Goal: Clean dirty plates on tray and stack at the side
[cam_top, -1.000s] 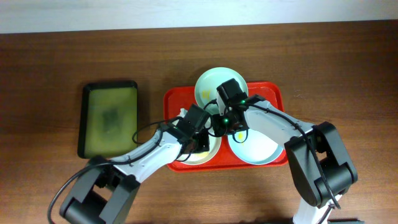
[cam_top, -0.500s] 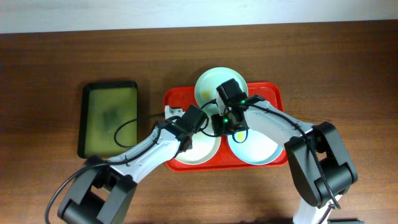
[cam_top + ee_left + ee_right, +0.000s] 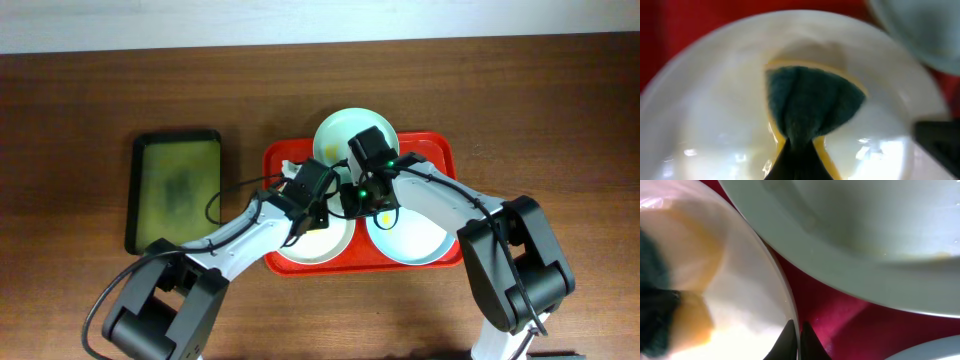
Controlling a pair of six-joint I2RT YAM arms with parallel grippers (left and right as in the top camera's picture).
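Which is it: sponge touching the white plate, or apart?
Touching. The left wrist view shows the sponge splayed flat against the white plate, on its inner surface, with no gap visible.

Red tray (image 3: pixel 440 150), white plate (image 3: pixel 705 100), pale green plate (image 3: pixel 335 130), dark green sponge (image 3: pixel 810 100) edged yellow

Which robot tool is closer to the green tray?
Left. The left tool is over the white plate, on the side nearer the green tray; the right tool is further right, at that plate's right rim.
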